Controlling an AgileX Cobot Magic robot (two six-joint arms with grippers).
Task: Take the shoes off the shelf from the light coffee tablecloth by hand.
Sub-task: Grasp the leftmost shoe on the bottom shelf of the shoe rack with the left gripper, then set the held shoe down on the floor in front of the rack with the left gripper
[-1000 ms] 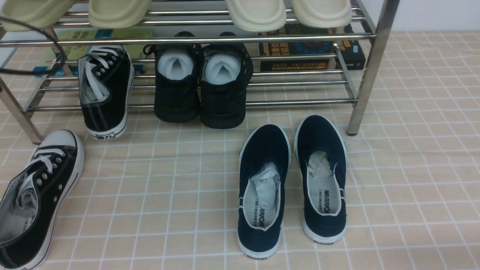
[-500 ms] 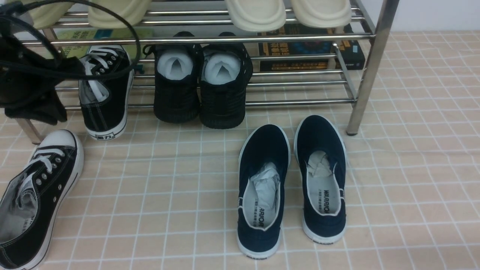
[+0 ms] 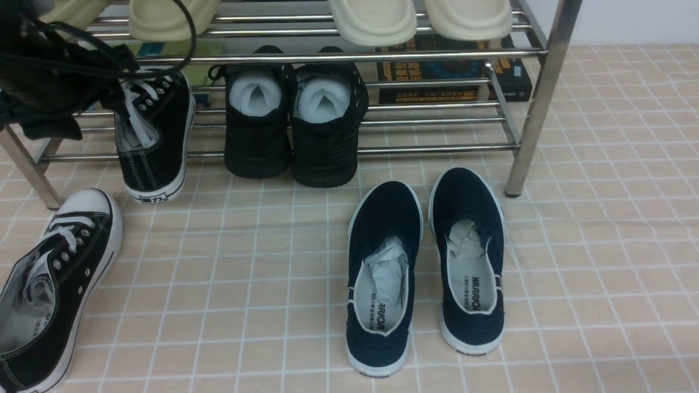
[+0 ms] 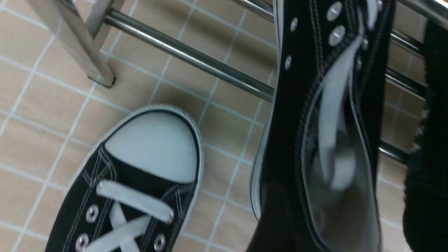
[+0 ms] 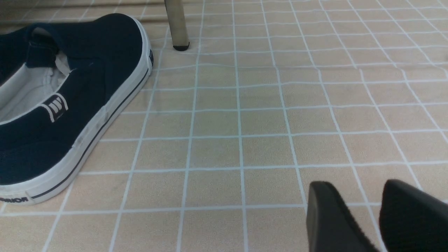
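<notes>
Shiny metal rack [image 3: 355, 149] — matt black canvas sneaker [image 3: 153, 136], gridded cloth [image 3: 246, 273]

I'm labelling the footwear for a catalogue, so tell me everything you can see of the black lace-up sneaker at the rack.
The black lace-up sneaker looks like canvas, with white stitching, metal eyelets, loose white laces, a pale lining and a white sole. It sits upright on the lower tier of the chrome rack, heel overhanging the front tube. Its toe is hidden.
</notes>
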